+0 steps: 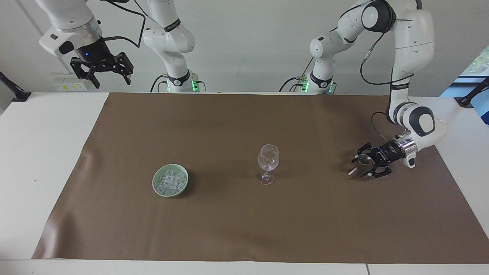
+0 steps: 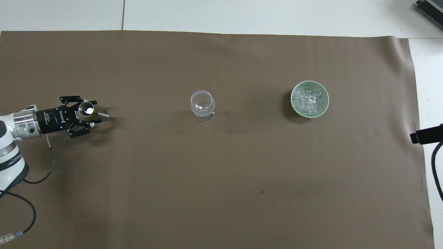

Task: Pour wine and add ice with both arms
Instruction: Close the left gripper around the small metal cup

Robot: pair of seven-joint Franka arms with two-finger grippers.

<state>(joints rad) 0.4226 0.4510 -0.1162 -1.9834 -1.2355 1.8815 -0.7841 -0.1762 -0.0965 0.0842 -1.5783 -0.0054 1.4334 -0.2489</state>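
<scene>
The small shiny metal cup is flanked by the left end effector, half closed around it. The tall clear wine glass stands mid-desk, toward the left arm's end. The right end effector waits open, high up.

**Two white arms, black hands**

Both arms have glossy white rounded shells with dark grey joint caps and silver wrist rings. Black cables loop along them. Each ends in a black linked two-finger gripper. Green lights glow at the bases.
</scene>
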